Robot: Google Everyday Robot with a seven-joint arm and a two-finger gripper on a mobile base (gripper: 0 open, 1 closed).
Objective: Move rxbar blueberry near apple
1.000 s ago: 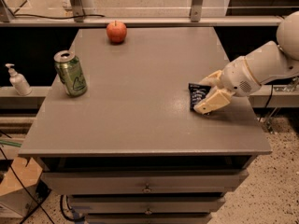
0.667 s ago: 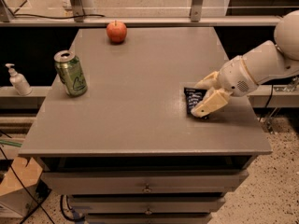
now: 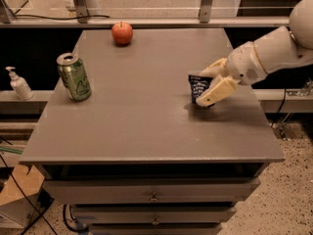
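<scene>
The rxbar blueberry (image 3: 198,86), a dark navy wrapper with white lettering, is held between the cream fingers of my gripper (image 3: 209,85) at the right side of the grey table (image 3: 146,116), just above its surface. The gripper is shut on the bar, and its fingers hide part of the wrapper. The apple (image 3: 122,33), small and red-orange, sits at the far edge of the table, left of centre, well apart from the bar.
A green soda can (image 3: 74,76) stands upright near the table's left edge. A white pump bottle (image 3: 18,83) stands on a ledge left of the table. A metal rail runs behind the table. Drawers sit below the tabletop.
My gripper has carried the bar a little to the left across the table. The apple and the can have not moved.
</scene>
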